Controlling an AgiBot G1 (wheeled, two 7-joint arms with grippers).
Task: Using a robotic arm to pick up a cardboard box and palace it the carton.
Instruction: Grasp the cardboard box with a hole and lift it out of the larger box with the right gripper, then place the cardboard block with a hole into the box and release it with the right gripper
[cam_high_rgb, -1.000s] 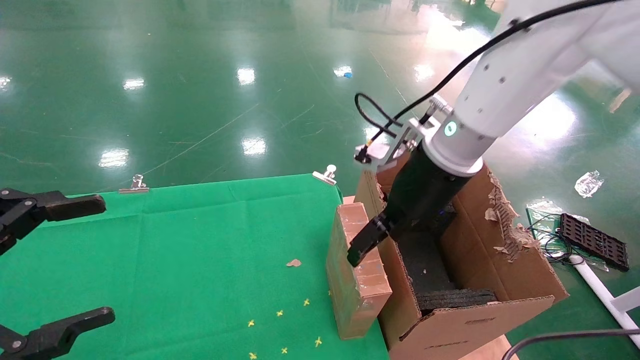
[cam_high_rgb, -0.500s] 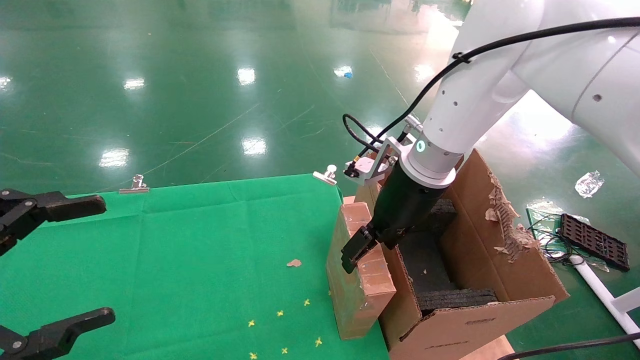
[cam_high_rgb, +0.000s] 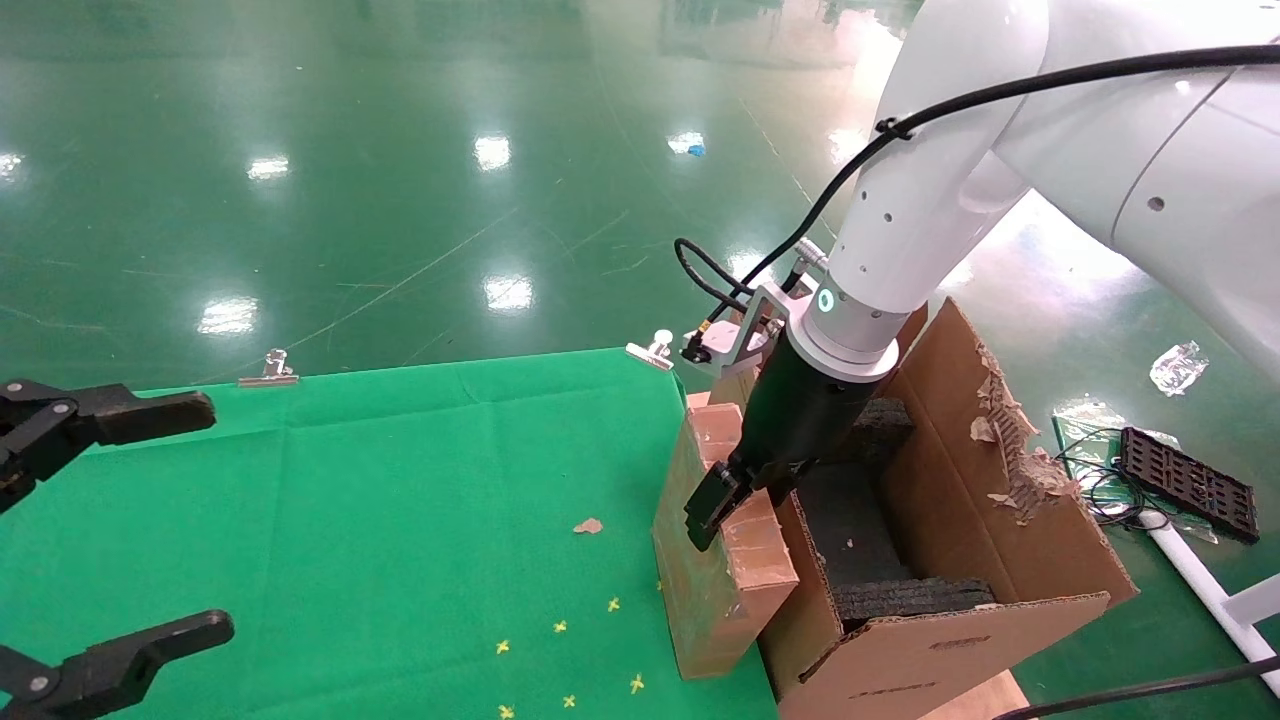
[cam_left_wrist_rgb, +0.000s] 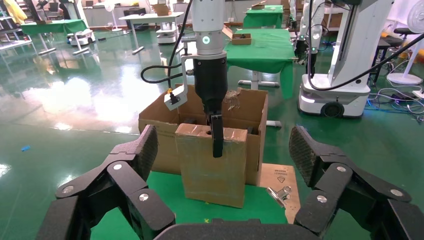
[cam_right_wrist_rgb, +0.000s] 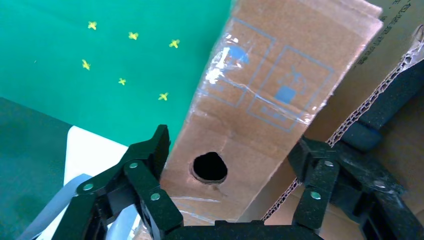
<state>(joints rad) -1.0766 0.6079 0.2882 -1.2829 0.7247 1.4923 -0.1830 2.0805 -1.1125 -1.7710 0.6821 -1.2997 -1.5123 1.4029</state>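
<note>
The right black finger gripper (cam_high_rgb: 722, 490) on the white robotic arm (cam_high_rgb: 900, 250) sits over the top of the small slim brown cardboard box (cam_high_rgb: 715, 560), one finger on each side, but it is hard to tell if they squeeze it. The box stands upright on the green cloth table (cam_high_rgb: 400, 500), touching the large brown carton (cam_high_rgb: 950, 560). The left black gripper (cam_high_rgb: 100, 530) waits wide open and empty, well apart.

The box (cam_high_rgb: 715, 560), slim brown cardboard with scuffed, taped edges and a round hole (cam_right_wrist_rgb: 210, 167) in its narrow top face, stands upright against the carton's (cam_high_rgb: 940, 640) left wall. The carton is large and corrugated, flaps raised, the right one torn, with black foam (cam_high_rgb: 860, 545) inside.
</note>
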